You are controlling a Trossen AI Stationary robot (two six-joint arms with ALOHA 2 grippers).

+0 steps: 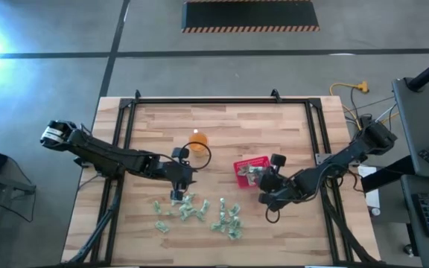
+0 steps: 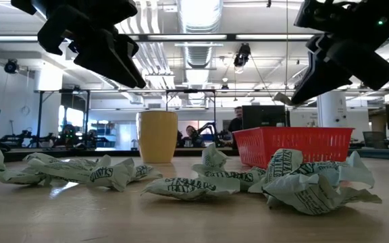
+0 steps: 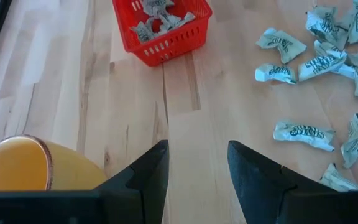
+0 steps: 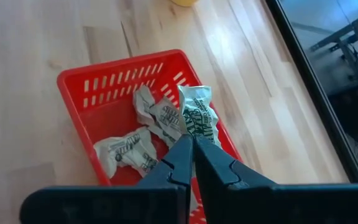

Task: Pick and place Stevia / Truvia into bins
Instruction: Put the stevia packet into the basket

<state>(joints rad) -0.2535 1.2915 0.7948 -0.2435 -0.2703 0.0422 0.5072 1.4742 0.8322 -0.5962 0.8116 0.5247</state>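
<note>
Several crumpled green-and-white Stevia packets [image 1: 199, 212] lie loose on the wooden table near its front edge; they also show in the low view [image 2: 188, 185] and the left wrist view [image 3: 303, 62]. The red basket [image 1: 241, 165] stands right of centre with a few packets [image 4: 126, 152] inside. My right gripper [image 4: 191, 146] is over the basket's wall [image 4: 104, 81], shut on one packet [image 4: 197, 115]. My left gripper [image 3: 197, 168] is open and empty above bare table, between the orange cup [image 3: 23, 165] and the loose packets. My right gripper pinches one crumpled packet by its end [image 4: 194, 132] between its two fingertips. The fingers slant down from the table's right side. The rest of the packet sticks out beyond the fingertips over the basket; whether it touches the packets below, I cannot tell.
A translucent orange cup [image 1: 198, 140] stands left of the basket, close to my left arm's wrist; it also shows in the low view [image 2: 157, 135]. A black frame [image 1: 222, 101] runs round the table top. People and equipment show in the room behind.
</note>
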